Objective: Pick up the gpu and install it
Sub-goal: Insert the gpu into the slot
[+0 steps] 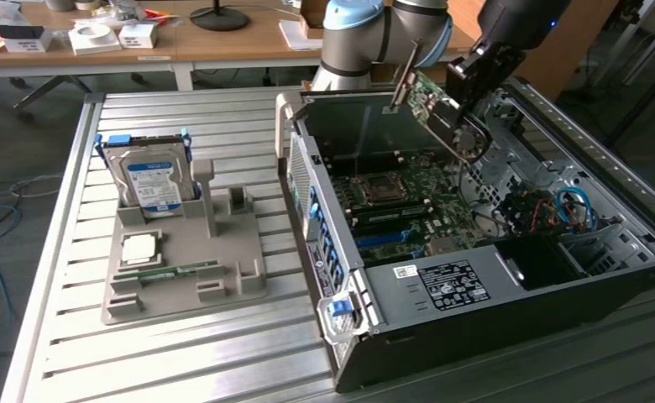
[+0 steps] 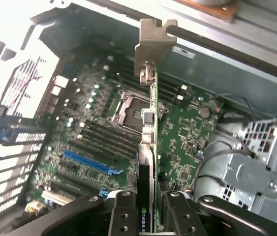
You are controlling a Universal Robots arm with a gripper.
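Note:
The gpu [image 1: 445,113] is a thin card with a metal bracket, held tilted in the air above the open computer case [image 1: 462,285]. My gripper [image 1: 479,80] is shut on its upper edge. In the wrist view the gpu [image 2: 148,142] runs edge-on away from my fingers [image 2: 123,216], its silver bracket [image 2: 153,44] at the far end. Below it lies the green motherboard [image 2: 187,132] with the CPU socket [image 2: 128,105] and a blue slot [image 2: 89,163]. The card hangs clear of the board.
A grey parts holder [image 1: 182,252] on the slatted metal table carries a silver hard drive with blue label [image 1: 154,180], a CPU chip [image 1: 139,248] and a green memory stick [image 1: 170,273]. The case's drive cage [image 2: 256,162] and cables [image 1: 568,206] sit beside the motherboard.

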